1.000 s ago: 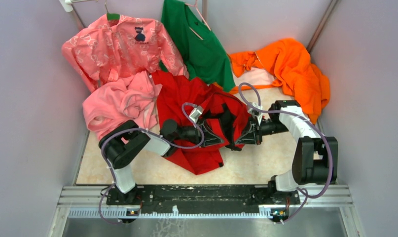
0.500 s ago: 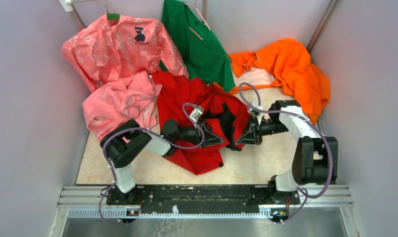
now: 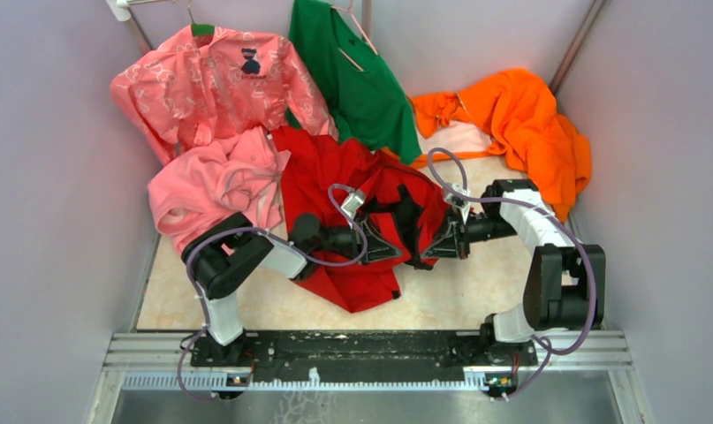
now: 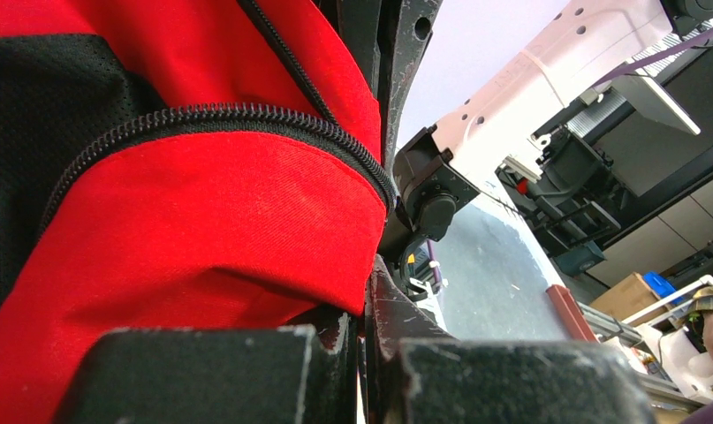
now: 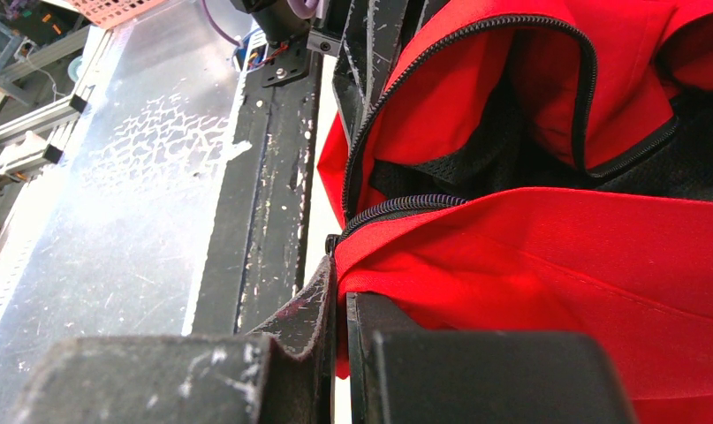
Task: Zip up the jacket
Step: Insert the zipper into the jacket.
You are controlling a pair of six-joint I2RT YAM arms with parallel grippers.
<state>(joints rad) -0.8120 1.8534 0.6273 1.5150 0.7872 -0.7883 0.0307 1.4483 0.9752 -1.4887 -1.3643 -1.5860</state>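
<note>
Wide view first: the pale surface (image 3: 476, 300) is crowded with clothing, and the red jacket (image 3: 330, 168) lies crumpled in the middle of it. It touches the pink fleece (image 3: 216, 185) on its left, and the orange garment (image 3: 529, 124) lies at the back right, its left end reaching the jacket's back edge. Both arms reach in low over the jacket's near half, facing each other. The left pincer (image 3: 390, 247) is clamped tight on a fold of red cloth. The right pincer (image 3: 430, 248) is pinched just as tight on the fold beside it, the two close together with dark lining (image 3: 410, 216) bunched between them. The wrist views show what each one has. A front edge with its dark zipper teeth (image 4: 246, 117) curves right above the left grip, and a second run of zipper teeth (image 5: 405, 204) sits just above the right one. No slider shows in any view, so I'd call this the lining-up stage, early days. To do it well: hold both grips firm, draw the two edges flat and parallel rather than bunched, keep the mesh out of the teeth, and find the bottom ends before trying to join them.
</note>
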